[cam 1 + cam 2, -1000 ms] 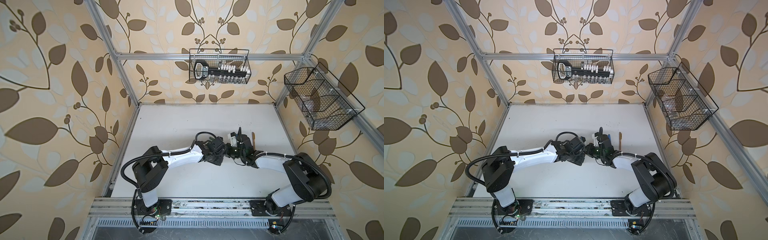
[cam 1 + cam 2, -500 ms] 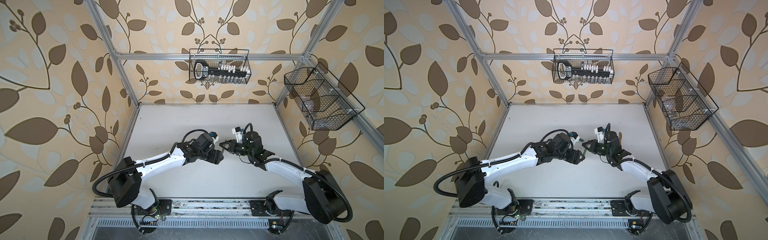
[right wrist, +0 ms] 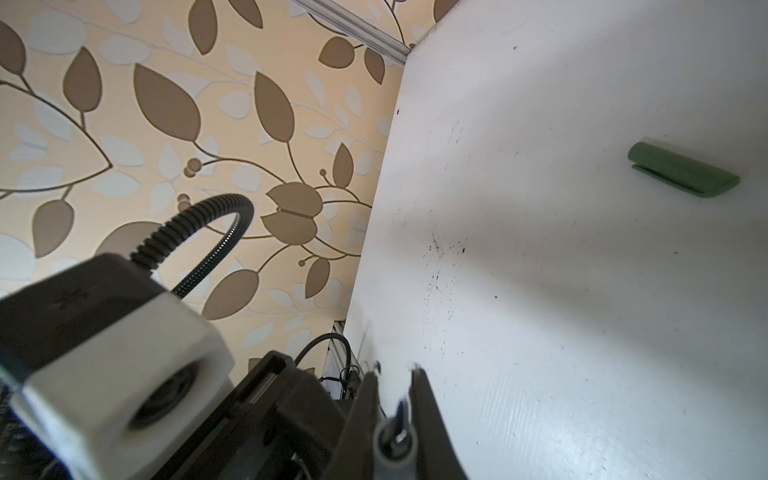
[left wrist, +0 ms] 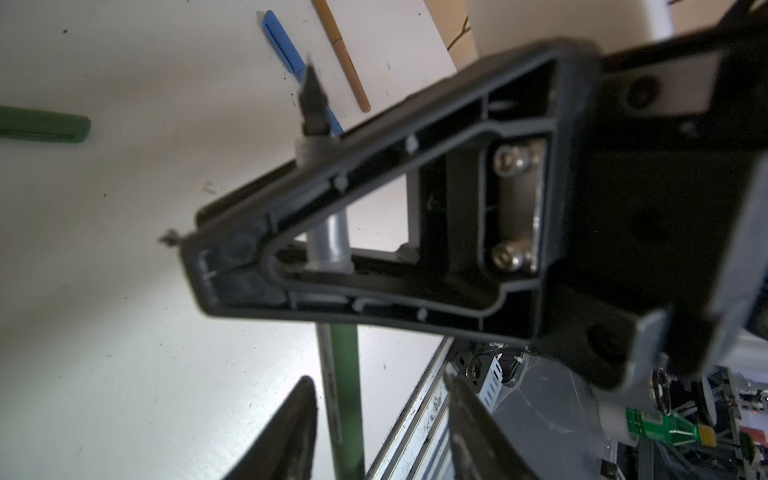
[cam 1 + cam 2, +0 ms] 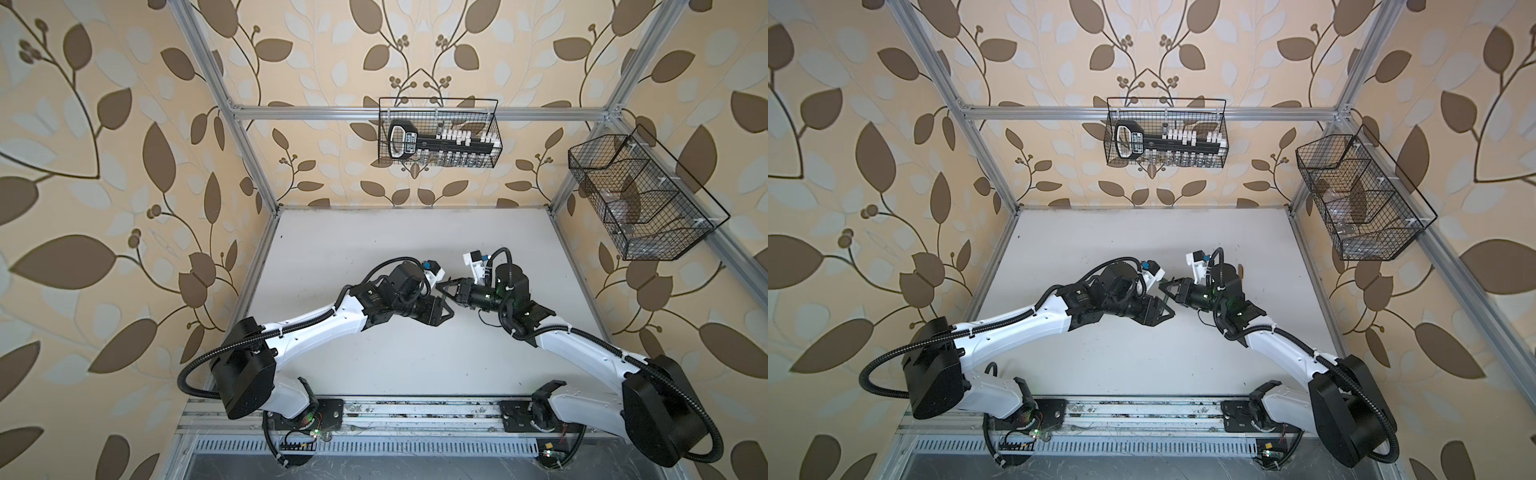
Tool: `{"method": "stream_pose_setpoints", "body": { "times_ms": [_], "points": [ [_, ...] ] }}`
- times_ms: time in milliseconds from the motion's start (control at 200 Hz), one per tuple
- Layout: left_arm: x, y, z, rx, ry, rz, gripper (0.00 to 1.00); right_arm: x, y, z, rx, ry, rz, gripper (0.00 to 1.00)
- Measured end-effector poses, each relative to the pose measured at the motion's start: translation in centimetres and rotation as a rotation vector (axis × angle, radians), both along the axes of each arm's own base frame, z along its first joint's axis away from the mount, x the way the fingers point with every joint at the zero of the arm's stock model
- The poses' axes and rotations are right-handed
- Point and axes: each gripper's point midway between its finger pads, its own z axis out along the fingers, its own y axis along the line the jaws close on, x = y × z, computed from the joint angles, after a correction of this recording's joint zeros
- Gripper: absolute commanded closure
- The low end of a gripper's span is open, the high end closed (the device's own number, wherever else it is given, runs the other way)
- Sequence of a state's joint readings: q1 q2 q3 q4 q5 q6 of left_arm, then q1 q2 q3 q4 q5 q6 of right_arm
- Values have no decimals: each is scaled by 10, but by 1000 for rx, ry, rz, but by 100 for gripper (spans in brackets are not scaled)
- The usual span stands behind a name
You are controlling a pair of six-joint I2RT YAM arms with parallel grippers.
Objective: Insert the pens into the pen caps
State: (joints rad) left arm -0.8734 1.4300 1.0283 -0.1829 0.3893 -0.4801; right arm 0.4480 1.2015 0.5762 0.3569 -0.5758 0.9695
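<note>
We read this as the green pair's turn. The right gripper (image 4: 199, 232) has its fingers pressed together on the green pen (image 4: 343, 374) near the writing end. The dark pointed tip sticks out past them, with a pale collar just behind it. From the right wrist, the same fingers pinch the pen, seen end-on at the right gripper (image 3: 395, 374).

The green barrel runs back between the fingers of the left gripper (image 4: 376, 378). These stand spread, one close beside the barrel and the other clearly apart, so we judge they are not clamping it.

In both top views the two grippers meet just right of the table's middle, with the right gripper (image 5: 442, 286) at about one o'clock from the left gripper (image 5: 448, 309). The pen itself is too small to make out there.

The coming move turns on the green cap (image 3: 681, 174). It lies flat on the white table (image 4: 124, 291), well apart from both grippers. Taking the pen's tip as twelve o'clock, the green cap (image 4: 41, 124) sits near ten o'clock, with its long axis crosswise to the pen. We cannot tell which of its ends is open, nor which arm is nearer.

Beyond the tip lie the blue pen (image 4: 286, 54) and the orange-brown pen (image 4: 345, 58), which seem to be capped.
</note>
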Motion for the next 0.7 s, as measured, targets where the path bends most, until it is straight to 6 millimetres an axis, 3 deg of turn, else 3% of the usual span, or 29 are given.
{"method": "stream_pose_setpoints", "body": {
  "times_ms": [330, 581, 701],
  "points": [
    [2, 1, 0, 2, -3, 2, 79, -1, 0, 7, 15, -14, -5, 100],
    [5, 7, -5, 33, -3, 21, 100, -2, 0, 7, 0, -26, -8, 92],
    [5, 9, -6, 45, -7, 30, 100, -5, 2, 8, -63, -43, -4, 85]
  ]
}}
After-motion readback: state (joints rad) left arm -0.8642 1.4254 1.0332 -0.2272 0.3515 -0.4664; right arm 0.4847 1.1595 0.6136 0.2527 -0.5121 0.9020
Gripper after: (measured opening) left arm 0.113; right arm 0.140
